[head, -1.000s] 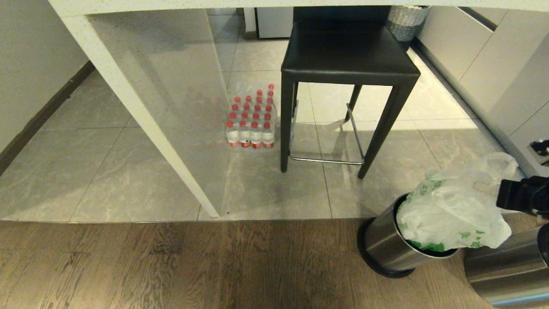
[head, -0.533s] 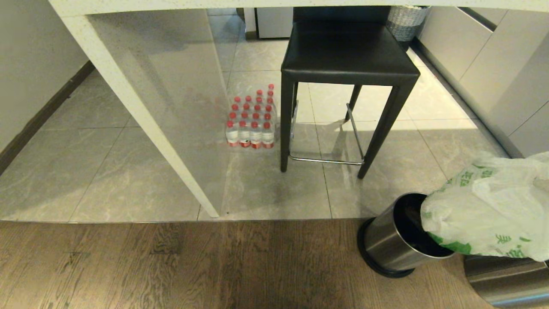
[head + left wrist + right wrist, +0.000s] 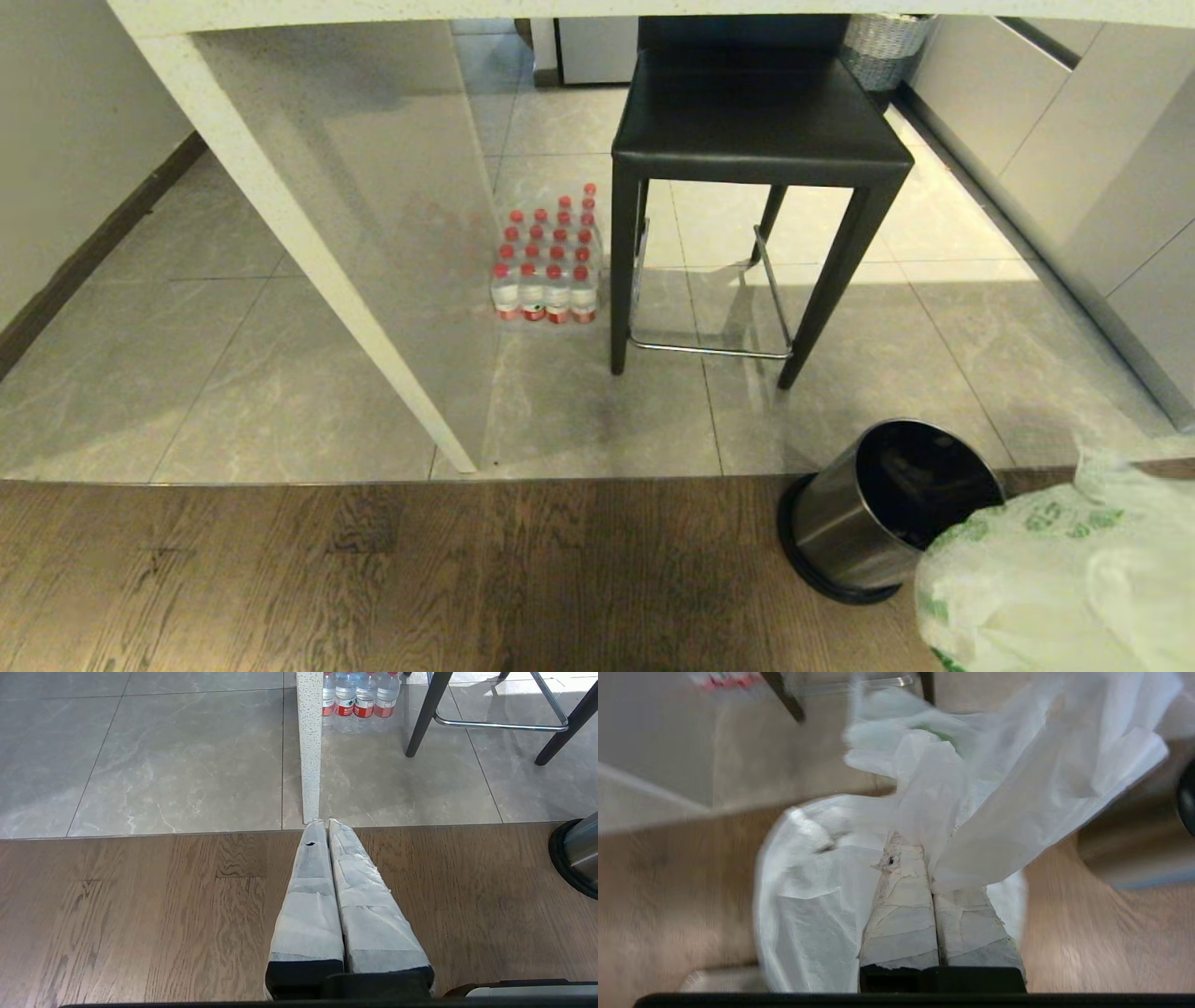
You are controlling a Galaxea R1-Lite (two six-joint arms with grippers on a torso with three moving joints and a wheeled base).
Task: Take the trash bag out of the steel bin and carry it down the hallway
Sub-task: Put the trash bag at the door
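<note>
Trash bag (image 3: 1055, 579) was out of the steel bin (image 3: 887, 509), sitting in the lower right corner of the head view, just beside the bin's rim on the side nearest the robot and overlapping it in the picture. Thin white plastic, green print visible. Can't tell from the head view whether the bag touched the bin.

Right gripper (image 3: 920, 858) had its taped fingers (image 3: 901, 905) pressed together with a bunched fold of the bag pinched at the tips; the plastic spilled out over and around both fingers. That wrist view was motion-blurred. The right arm itself didn't show in the head view.

Left gripper (image 3: 322, 826) hung above the wood floor (image 3: 373, 579), its 2 fingers closed against each other, holding nothing. Its tips pointed toward the foot of the white counter panel (image 3: 308, 233).

Steel bin stood on the wood floor right at the seam with the grey tile (image 3: 233, 373), mouth open, interior dark, nothing visible inside. Black ring around its base.

Black stool (image 3: 756, 121) stood on the tile beyond the bin. A shrink-wrapped pack of red-capped water bottles (image 3: 549, 266) sat between the stool's leg and the counter panel. Woven grey basket (image 3: 882, 42) was at the far back, behind the stool.
</note>
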